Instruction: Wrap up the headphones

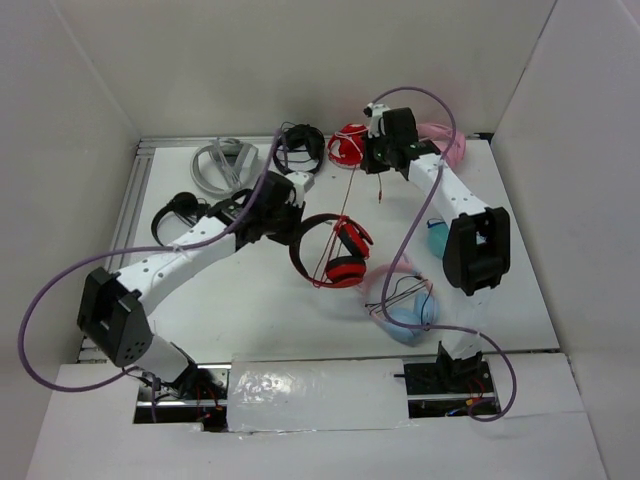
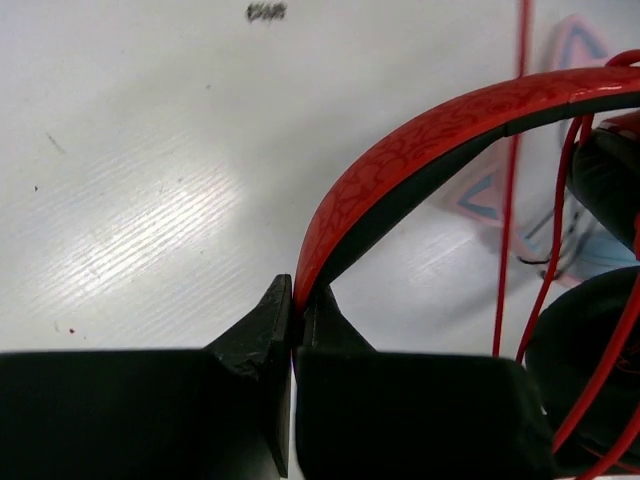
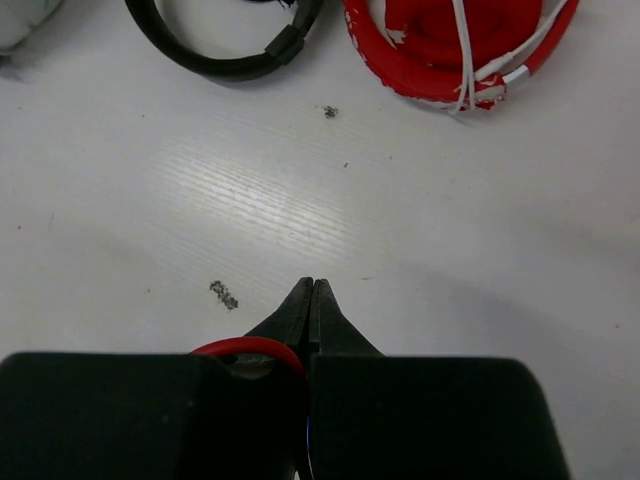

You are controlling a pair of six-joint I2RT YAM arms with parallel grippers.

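Your left gripper [image 2: 297, 300] is clamped on the red headband [image 2: 420, 135] of the headphones [image 1: 338, 255], which are at mid-table with their earcups on the right. Their cable [image 1: 340, 215] runs straight up to your right gripper [image 3: 312, 292] near the far edge, whose fingers are pinched shut on it.

The headphones [image 1: 341, 256] are red, headband [image 2: 400, 150] crackle-patterned red over black, cable [image 2: 512, 200] red.
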